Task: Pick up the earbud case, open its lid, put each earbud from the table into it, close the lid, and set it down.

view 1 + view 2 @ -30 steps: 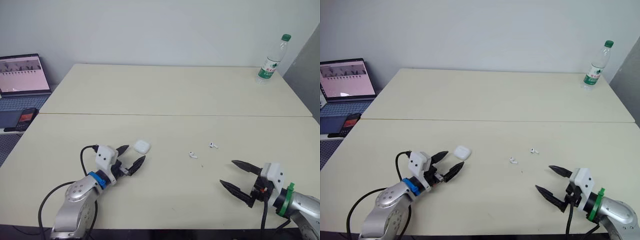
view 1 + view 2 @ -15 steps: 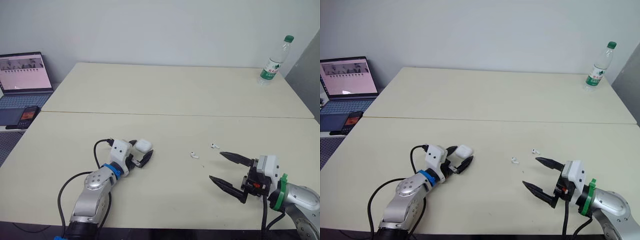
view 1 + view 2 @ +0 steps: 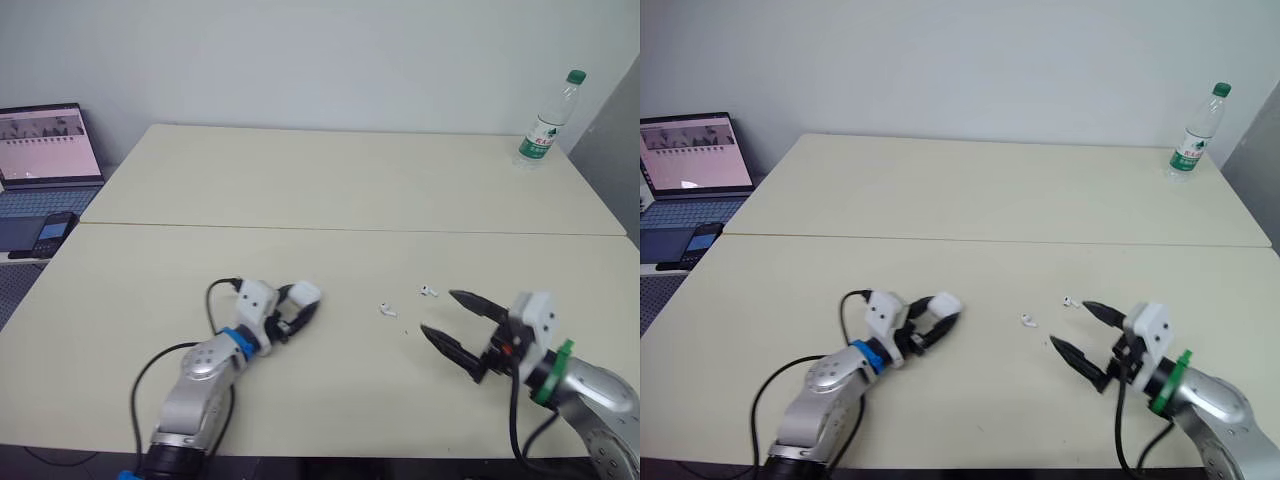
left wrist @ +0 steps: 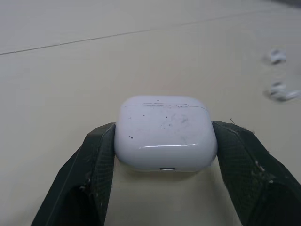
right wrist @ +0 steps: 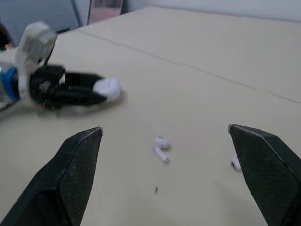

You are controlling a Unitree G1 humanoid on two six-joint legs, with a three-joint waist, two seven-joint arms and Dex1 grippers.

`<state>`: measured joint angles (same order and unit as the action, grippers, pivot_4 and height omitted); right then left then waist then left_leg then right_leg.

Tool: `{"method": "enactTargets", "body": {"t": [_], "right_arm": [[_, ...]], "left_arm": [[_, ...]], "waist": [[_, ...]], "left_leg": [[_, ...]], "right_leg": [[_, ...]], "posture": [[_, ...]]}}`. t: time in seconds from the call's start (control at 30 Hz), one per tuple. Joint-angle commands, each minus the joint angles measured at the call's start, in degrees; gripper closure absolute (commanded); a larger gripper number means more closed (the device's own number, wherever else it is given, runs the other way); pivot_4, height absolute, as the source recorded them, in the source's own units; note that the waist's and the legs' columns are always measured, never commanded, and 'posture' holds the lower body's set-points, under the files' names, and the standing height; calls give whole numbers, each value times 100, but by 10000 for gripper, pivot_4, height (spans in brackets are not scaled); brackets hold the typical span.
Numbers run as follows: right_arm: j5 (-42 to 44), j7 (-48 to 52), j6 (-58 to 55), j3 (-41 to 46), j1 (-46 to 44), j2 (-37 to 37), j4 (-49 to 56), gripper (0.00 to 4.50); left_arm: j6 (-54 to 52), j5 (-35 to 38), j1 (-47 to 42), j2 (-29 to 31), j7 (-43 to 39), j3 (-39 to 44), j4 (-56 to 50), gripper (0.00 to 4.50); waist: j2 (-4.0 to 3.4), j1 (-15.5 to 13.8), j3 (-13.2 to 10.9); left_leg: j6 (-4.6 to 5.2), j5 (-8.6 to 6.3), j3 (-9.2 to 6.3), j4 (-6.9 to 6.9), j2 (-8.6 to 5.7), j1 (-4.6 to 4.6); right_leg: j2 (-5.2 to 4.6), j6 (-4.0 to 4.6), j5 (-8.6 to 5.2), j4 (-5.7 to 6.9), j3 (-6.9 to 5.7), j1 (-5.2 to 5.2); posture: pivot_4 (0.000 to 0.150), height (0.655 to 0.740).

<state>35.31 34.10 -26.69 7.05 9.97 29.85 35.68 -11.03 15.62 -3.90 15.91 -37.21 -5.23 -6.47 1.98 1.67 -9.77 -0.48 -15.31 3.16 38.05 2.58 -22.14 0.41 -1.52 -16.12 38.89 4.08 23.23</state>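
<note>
Firmly, left gripper (image 4: 164, 140) clamps the earbud case (image 4: 164, 126) — right gripper (image 3: 440, 312) gapes wide.

Case (image 4: 165, 136): white, lid closed, flecked with dark marks, small port facing the camera.
Left gripper (image 4: 165, 143): black fingers (image 4: 96, 162) pressed against the case, one on each side.
Counter (image 4: 70, 80): pale beige, a thin seam line crossing it beyond the case.
Earbuds (image 4: 277, 56): two, blurred, lying close together on the counter past the case.
</note>
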Motion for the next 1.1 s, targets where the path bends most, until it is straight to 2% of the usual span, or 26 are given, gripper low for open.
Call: {"method": "enactTargets", "body": {"t": [0.03, 0.2, 0.3, 0.5, 0.67, 0.73, 0.8, 1.03, 1.07, 1.1], "right_arm": [[867, -933, -1089, -278, -527, -371, 445, 0], [2504, -2477, -2643, -312, -1423, -938, 276, 0], [3288, -3335, -3130, -238, -1742, -1116, 65, 0], [4809, -4741, -3088, -40, -2287, -1175, -389, 0], [5728, -5416, -2869, -94, -2439, -955, -533, 0], [6019, -5605, -2799, -161, -2475, -822, -559, 3826], [6277, -5772, -2717, -237, -2479, -715, -577, 9627], [6903, -6145, -2400, -496, -2412, -431, -599, 35298], [6970, -6155, -2361, -528, -2409, -394, -600, 37382], [7064, -6143, -2332, -568, -2404, -353, -600, 37357]], "left_arm": [[59, 229, -304, -247, -164, -262, -395, 16945], [245, 295, -589, -642, -172, -458, -368, 16945], [364, 284, -657, -827, -153, -548, -383, 16945], [883, -108, -714, -786, -277, -898, -300, 16945], [1136, -236, -712, -678, -384, -982, -169, 16945], [1175, -243, -706, -687, -365, -973, -154, 16945], [1214, -258, -698, -690, -353, -974, -135, 16945], [1352, -342, -647, -654, -394, -1046, -107, 16945], [1350, -338, -642, -652, -396, -1045, -117, 16945], [1338, -325, -637, -651, -398, -1038, -130, 16945]], "waist": [[1, 2, -1], [1, 20, -1], [1, 18, 0], [1, 19, 0], [1, 23, 0], [1, 23, 0], [1, 25, 0], [1, 24, 0], [1, 24, 0], [1, 24, 0]], "left_leg": [[0, 0, -4, 0, 1, -1], [0, 0, -7, -2, 2, -12], [0, 0, -15, -1, 0, -32], [1, 0, -19, 3, -7, -58], [1, 0, -23, 2, -5, -59], [2, 0, -23, 3, -5, -60], [2, 1, -23, 3, -5, -60], [2, 1, -24, 3, -4, -63], [2, 1, -25, 3, -3, -63], [2, 1, -25, 3, -2, -63]], "right_leg": [[1, 1, 0, 0, -2, 1], [9, 1, 0, 0, -2, 6], [9, 2, 1, -3, -6, 16], [9, 2, 4, -7, -8, 34], [13, -1, 2, -7, -11, 34], [13, -1, 2, -7, -10, 34], [13, -2, 2, -7, -11, 34], [13, -2, 2, -9, -11, 35], [13, -2, 2, -9, -12, 35], [13, -2, 2, -9, -12, 35]], "posture": [[1500, 7362], [1500, 7362], [1500, 7362], [1500, 7362], [1500, 7362], [1500, 7362], [1500, 7362], [1500, 7362], [1500, 7362], [1500, 7362]]}}
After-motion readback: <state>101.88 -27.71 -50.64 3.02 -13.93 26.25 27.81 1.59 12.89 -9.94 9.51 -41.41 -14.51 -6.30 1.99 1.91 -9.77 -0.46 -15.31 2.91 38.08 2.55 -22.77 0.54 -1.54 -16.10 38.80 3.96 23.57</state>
